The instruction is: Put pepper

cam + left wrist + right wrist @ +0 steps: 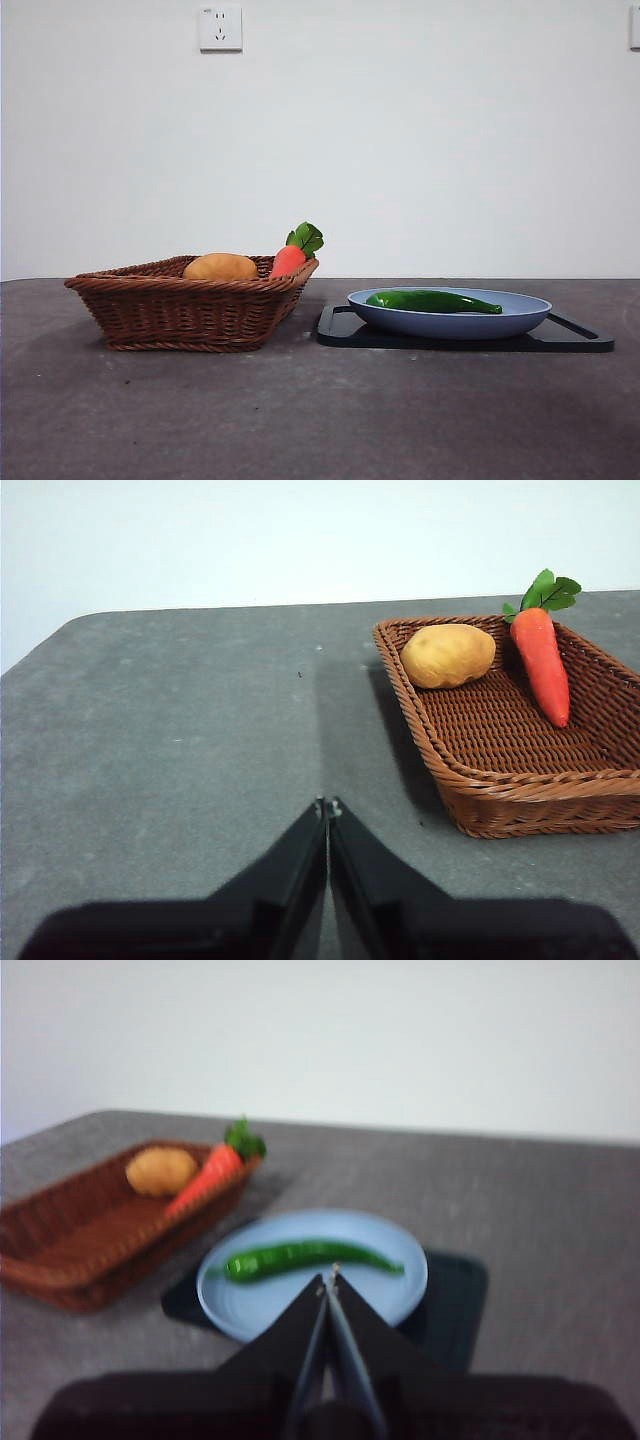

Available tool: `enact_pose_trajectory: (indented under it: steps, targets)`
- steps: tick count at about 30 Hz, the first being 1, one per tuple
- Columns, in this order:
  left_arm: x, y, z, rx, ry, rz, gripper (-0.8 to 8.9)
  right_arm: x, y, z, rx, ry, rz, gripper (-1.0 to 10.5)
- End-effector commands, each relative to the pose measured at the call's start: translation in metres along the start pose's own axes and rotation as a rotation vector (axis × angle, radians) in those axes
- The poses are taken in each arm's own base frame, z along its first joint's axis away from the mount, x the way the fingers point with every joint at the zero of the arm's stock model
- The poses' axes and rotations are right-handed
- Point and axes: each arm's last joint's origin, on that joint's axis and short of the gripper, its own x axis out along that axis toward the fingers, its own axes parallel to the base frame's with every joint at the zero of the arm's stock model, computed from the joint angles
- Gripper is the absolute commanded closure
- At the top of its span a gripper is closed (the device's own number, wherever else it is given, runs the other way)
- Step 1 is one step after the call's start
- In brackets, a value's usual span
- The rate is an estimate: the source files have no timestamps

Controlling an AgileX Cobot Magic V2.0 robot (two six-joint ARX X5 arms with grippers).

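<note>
Short of the blue plate (312, 1272) with pepper (305, 1257), right claw (329, 1282) closed, empty, left claw (328, 807) likewise

Right gripper (329, 1278) jaws closed, short of blue plate (390, 1260) holding pepper (300, 1257). Plate on black tray (455, 1295). Basket (70, 1240) beside, with potato (160, 1170), carrot (208, 1175).

One green pepper (432, 301), one carrot (289, 260), one potato (220, 267), one wicker basket (190, 310), one blue plate (450, 322) and one black tray (580, 336) are counted; two grippers, left (328, 806) and right (329, 1278), are seen.
</note>
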Motion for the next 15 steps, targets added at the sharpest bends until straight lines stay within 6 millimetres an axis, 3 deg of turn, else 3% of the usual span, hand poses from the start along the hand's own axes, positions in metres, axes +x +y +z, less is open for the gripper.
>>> enact_pose_trajectory:
  steps: [1,6,15]
  targets:
    - [0.001,0.000,-0.002,-0.010,-0.005,0.003,8.05,0.001,-0.001,-0.011,0.022,-0.011,-0.008,9.4]
    - [0.001,0.000,-0.002,-0.010,-0.005,0.003,8.05,0.005,-0.002,-0.029,0.049,0.030,-0.021,9.4]
    - [0.001,0.000,-0.002,-0.010,-0.005,0.003,8.05,0.005,-0.002,-0.040,0.097,0.120,-0.022,9.4]
